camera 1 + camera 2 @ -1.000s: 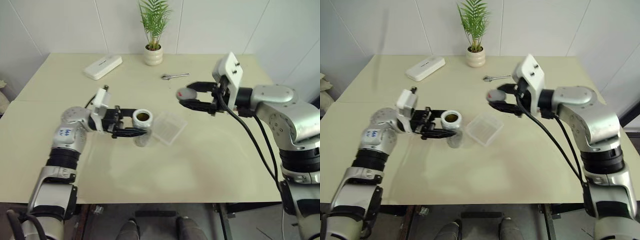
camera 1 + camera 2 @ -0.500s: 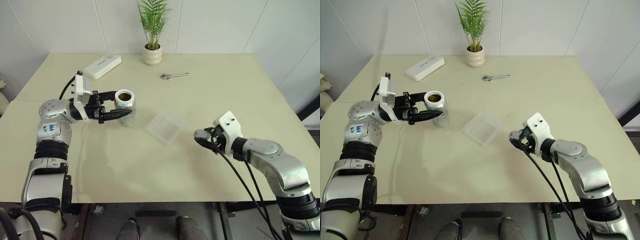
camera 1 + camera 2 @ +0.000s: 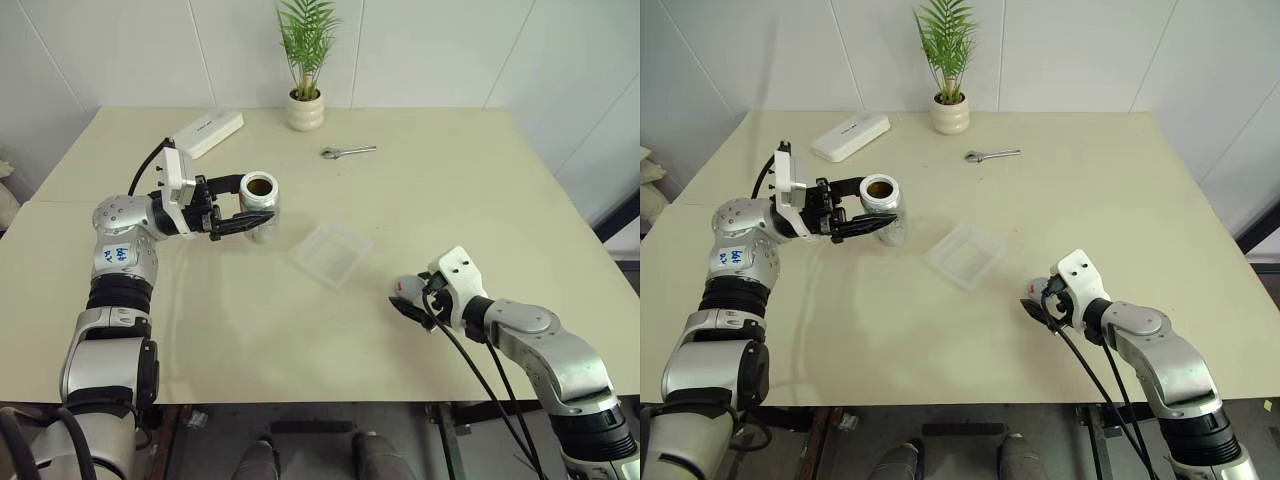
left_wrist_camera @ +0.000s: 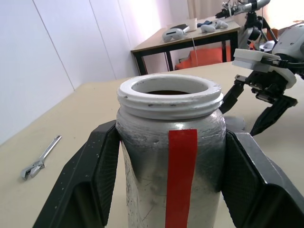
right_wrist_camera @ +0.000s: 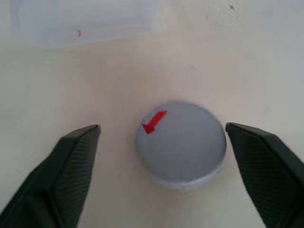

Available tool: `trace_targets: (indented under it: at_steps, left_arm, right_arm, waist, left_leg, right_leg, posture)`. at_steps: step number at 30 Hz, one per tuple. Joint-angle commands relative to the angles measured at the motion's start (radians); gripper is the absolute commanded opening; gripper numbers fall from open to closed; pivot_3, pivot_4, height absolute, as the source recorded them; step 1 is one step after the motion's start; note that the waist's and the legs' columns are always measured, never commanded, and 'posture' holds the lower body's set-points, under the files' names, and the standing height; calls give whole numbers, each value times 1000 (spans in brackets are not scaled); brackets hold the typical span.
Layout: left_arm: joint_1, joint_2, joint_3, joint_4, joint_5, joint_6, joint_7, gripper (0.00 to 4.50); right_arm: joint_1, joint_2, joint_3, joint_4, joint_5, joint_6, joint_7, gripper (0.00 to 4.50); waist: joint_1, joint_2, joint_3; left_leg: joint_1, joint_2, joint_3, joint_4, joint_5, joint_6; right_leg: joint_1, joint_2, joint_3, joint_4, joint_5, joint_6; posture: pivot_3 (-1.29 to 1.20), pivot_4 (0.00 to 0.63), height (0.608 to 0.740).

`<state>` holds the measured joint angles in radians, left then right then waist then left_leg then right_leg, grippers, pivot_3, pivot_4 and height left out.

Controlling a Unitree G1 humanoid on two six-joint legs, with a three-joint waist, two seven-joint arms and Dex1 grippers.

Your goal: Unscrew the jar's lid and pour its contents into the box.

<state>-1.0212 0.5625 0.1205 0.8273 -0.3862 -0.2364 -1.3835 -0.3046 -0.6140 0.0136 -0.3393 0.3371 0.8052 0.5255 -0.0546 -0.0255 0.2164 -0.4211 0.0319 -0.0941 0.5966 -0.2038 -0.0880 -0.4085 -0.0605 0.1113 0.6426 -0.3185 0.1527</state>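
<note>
The jar [image 3: 260,208], silver with a red stripe, is lifted above the table left of the box and stands upright and uncapped. My left gripper [image 3: 247,212] is shut on the jar [image 4: 171,156], one finger on each side. The contents [image 3: 260,185] show as something dark brown inside the mouth. The grey lid [image 5: 180,145] with its red mark lies flat on the table at the front right. My right gripper [image 5: 162,127] stands open around it, its fingers apart from the lid [image 3: 406,288]. The clear box [image 3: 332,254] lies mid-table between both arms.
A white oblong case [image 3: 205,133] lies at the back left. A potted plant [image 3: 307,100] stands at the far edge. A small wrench [image 3: 348,151] rests behind the box. The table's front edge runs well in front of my right gripper [image 3: 411,299].
My right gripper came down to the front right of the table and opened, leaving the lid there. My left gripper carried the jar up and leftward, away from the box.
</note>
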Motion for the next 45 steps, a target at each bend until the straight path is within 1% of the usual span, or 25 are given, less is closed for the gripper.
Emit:
trace_targets:
  at_steps: [1,4,7,9,11,13,15,17,22,25,27,28,30,31,34,36,38,41,45]
  left_arm:
    - [-33,-7,7,3,20,-47,5,2595]
    - [-44,-20,-6,8,46,-84,3,2595]
    - [-65,-30,-13,31,76,-106,37,2595]
    - [-83,-36,-23,53,97,-154,25,2595]
    - [-121,-49,-53,110,163,-281,48,2595]
    - [-156,-61,-81,165,224,-387,85,2595]
    - [-192,-70,-113,219,288,-473,132,2595]
    - [-223,-71,-161,266,372,-583,179,2595]
    - [-320,-74,-325,337,669,-787,462,2595]
    - [-379,-65,-451,338,907,-872,733,2595]
    - [-411,-59,-519,345,1024,-890,890,2595]
    - [-448,-57,-599,326,1157,-872,1059,2595]
    - [-504,-57,-728,313,1347,-838,1305,2595]
    - [-536,-57,-812,302,1460,-804,1455,2595]
    - [-602,-71,-1004,312,1677,-729,1761,2595]
    - [-636,-92,-1131,322,1804,-670,1924,2595]
    - [-657,-108,-1214,342,1876,-630,2041,2595]
    - [-679,-134,-1240,369,1896,-535,2171,2595]
    - [-691,-152,-1304,370,1952,-441,2262,2595]
  right_arm:
    - [9,-28,-33,-47,13,-13,31,4500]
    - [23,-55,-64,-92,38,-35,75,4500]
    - [53,-85,-118,-162,97,-99,162,4500]
    - [64,-93,-154,-192,137,-144,212,4500]
    - [96,-120,-249,-250,258,-136,297,4500]
    - [126,-146,-316,-289,352,-119,355,4500]
    - [127,-132,-362,-296,432,-143,377,4500]
    - [139,-157,-394,-304,471,-129,387,4500]
    - [168,-207,-459,-334,552,-98,367,4500]
    - [181,-221,-515,-345,608,-79,326,4500]
    - [191,-233,-532,-350,620,-76,309,4500]
    - [194,-233,-536,-354,622,-76,290,4500]
    - [198,-234,-532,-359,619,-83,266,4500]
    - [199,-235,-522,-362,611,-88,258,4500]
    - [204,-236,-499,-367,596,-98,241,4500]
    - [204,-233,-485,-369,587,-102,228,4500]
    - [204,-233,-479,-369,585,-105,222,4500]
    - [200,-232,-464,-367,576,-110,213,4500]
    - [198,-233,-448,-365,565,-115,202,4500]
  waist:
    - [1,0,0]
    - [2,0,0]
    - [6,0,0]
    - [6,0,0]
    - [7,0,0]
    - [15,-1,0]
    - [18,-1,0]
    - [21,-1,0]
    - [27,-2,1]
    - [29,-3,1]
    - [29,-3,1]
    - [27,-3,1]
    - [28,-5,2]
    - [28,-6,3]
    - [27,-7,3]
    - [27,-7,4]
    - [28,-8,4]
    - [29,-8,4]
    - [34,-9,5]
  left_leg:
    - [0,0,0,0,0,0]
    - [0,0,0,0,1,0]
    - [0,0,-1,0,1,-1]
    - [0,0,-1,0,1,-1]
    - [0,0,-1,0,1,-1]
    - [0,-1,-1,0,1,-1]
    - [0,-1,-1,0,1,-1]
    - [0,-1,-1,1,1,-1]
    - [0,-1,-1,3,2,-1]
    - [-1,-2,-1,3,2,-1]
    - [-1,-2,-1,3,2,-1]
    - [-1,-2,-1,2,2,-1]
    - [-1,-2,-1,2,2,-1]
    - [-1,-2,-1,2,2,-1]
    - [-2,-2,-1,2,1,-1]
    - [-2,-2,0,2,1,-1]
    - [-2,-2,0,1,1,-1]
    - [-3,-2,0,-1,1,-2]
    - [-7,-2,0,-1,1,-2]
  right_leg:
    - [0,0,0,0,0,0]
    - [0,0,0,0,0,0]
    - [0,0,0,0,0,0]
    - [0,0,0,0,0,0]
    - [0,0,0,0,0,0]
    - [1,0,0,0,0,1]
    - [1,0,0,-1,1,1]
    - [2,0,0,-1,1,2]
    - [2,0,1,-1,2,3]
    - [2,0,1,-3,2,3]
    - [3,0,1,-5,3,4]
    - [3,0,1,-5,3,5]
    - [3,0,2,-6,3,5]
    - [3,0,2,-6,3,5]
    - [3,0,2,-8,3,6]
    - [3,0,3,-9,3,6]
    - [3,0,3,-11,3,6]
    - [3,0,3,-12,3,6]
    - [0,0,2,-13,3,6]
  posture:
    - [0,150,740]
    - [0,150,740]
    - [0,150,740]
    - [0,150,740]
    - [0,150,740]
    - [0,150,740]
    - [0,150,740]
    - [0,150,740]
    - [0,150,740]
    - [0,150,740]
    - [0,150,740]
    - [0,150,740]
    - [0,150,740]
    - [0,150,740]
    - [0,150,740]
    - [0,150,740]
    - [0,150,740]
    - [0,150,740]
    - [0,150,740]
